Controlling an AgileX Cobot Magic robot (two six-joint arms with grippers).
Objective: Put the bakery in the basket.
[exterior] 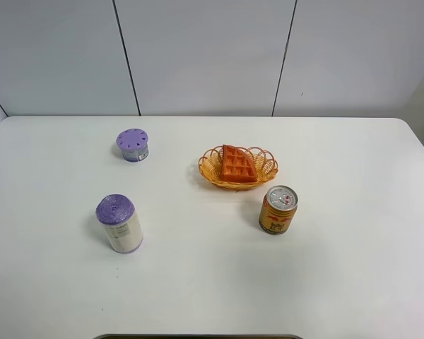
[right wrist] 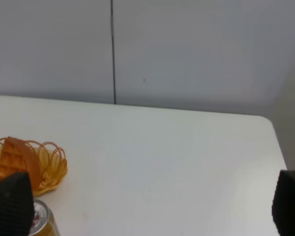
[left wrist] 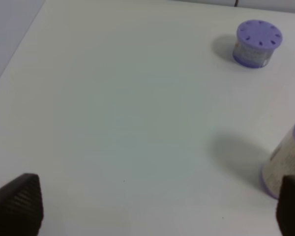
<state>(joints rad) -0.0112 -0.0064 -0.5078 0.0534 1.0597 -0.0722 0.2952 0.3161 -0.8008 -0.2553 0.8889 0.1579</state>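
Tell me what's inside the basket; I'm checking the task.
The waffle wedge lies in the basket, leaning on its rim. The weave beneath the wedge is hidden.

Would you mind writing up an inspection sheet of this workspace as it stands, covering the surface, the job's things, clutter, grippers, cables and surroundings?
Surface: white table, no spills seen.
Job's things: waffle lies inside the wicker basket, leaning on the far rim; placement looks done.
Clutter: gold-red drink can upright just in front of the basket, apart from it; short purple-lidded jar and taller purple-capped cylinder on the left side.
Grippers: left gripper open over bare table, holding nothing; right gripper open, holding nothing, away from the basket.
Cables: nothing seen.
Surroundings: grey panelled wall behind the table.
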